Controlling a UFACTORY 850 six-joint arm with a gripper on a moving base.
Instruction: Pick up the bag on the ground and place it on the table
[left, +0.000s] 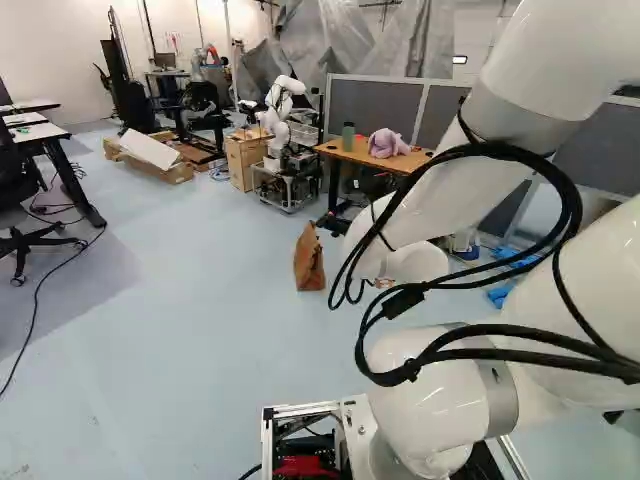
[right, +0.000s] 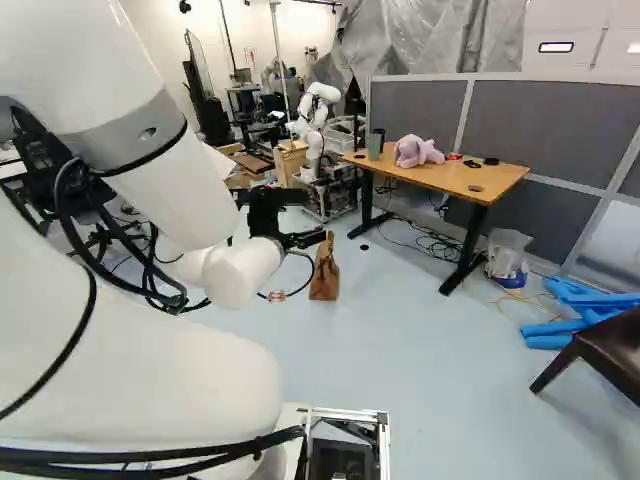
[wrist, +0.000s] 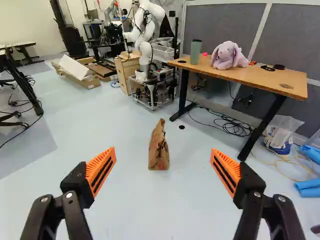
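Plainly, the brown paper bag (wrist: 158, 150) stands upright on the floor (wrist: 125, 205), its top crumpled to a narrow peak. It is off the desk (wrist: 235, 75), out from the near edge and closer to the end by another robot (wrist: 145, 30). The gripper (right: 298, 239) is wide open with nothing between its fingers; in the wrist view, the orange pads (wrist: 101, 167) of the gripper (wrist: 163, 151) are spread well apart, and the bag stands on the floor ahead, in line with the gap. The arm (right: 190, 200) reaches out above the floor.

On the desk, a green cup (wrist: 195, 52) stands near the corner at the other robot's end. A pink-purple plush toy (wrist: 228, 56) sits just beside it, towards the middle, and a few small dark items (wrist: 270, 68) lie near the far edge. A small black disc (wrist: 181, 127) is on the floor between the bag and the desk's legs. Tangled cables (wrist: 232, 125) lie under the desk, and a clear plastic bag (wrist: 282, 131) is near the leg at its other end, with blue pieces (right: 585, 315) beyond.
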